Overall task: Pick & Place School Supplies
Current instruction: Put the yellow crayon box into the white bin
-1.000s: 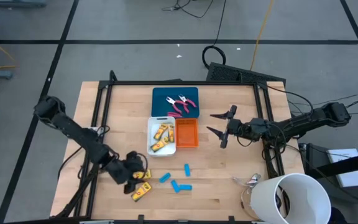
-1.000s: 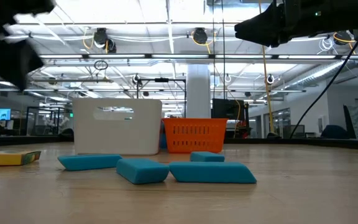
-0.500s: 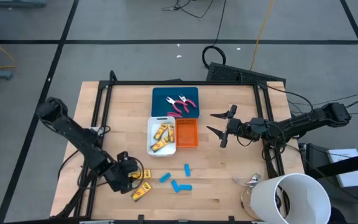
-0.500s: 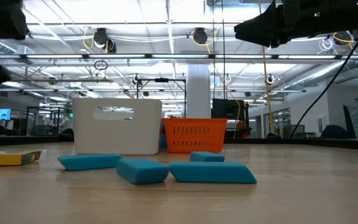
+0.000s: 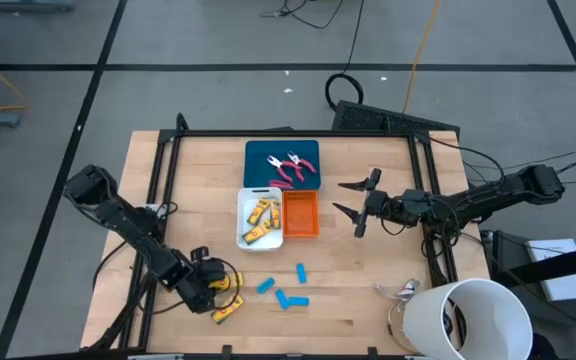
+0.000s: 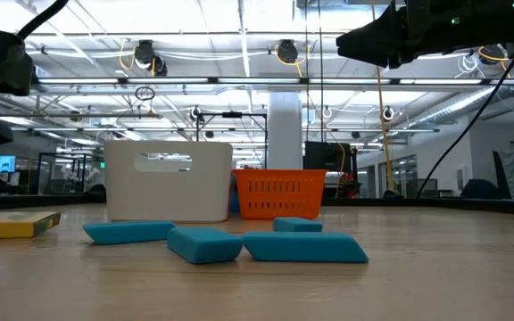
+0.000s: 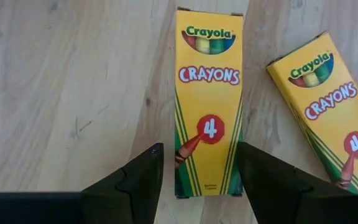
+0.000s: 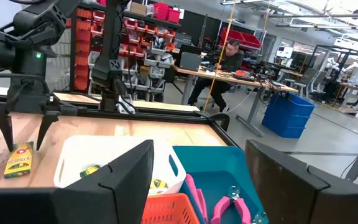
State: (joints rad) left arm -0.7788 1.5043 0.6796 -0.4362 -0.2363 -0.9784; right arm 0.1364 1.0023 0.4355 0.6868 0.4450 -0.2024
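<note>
Left wrist view: left tool (image 7: pixel 197 171) hung released over a yellow crayon box (image 7: pixel 208 102) lying flat on the tabletop (image 7: pixel 67 93), fingers straddling its near end. Risk: second box (image 7: pixel 325 112) just beside might be nudged on closing. Right tool (image 5: pixel 353 207) waited, released, well apart.

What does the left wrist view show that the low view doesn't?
The left wrist view shows the left gripper, open, its fingers either side of a crayon box printed "Crayola Crayons 4", with a second crayon box lying beside it. The low view instead shows the blue pieces, the white tray and the orange tray. Both show the wooden table and a yellow crayon box.
</note>
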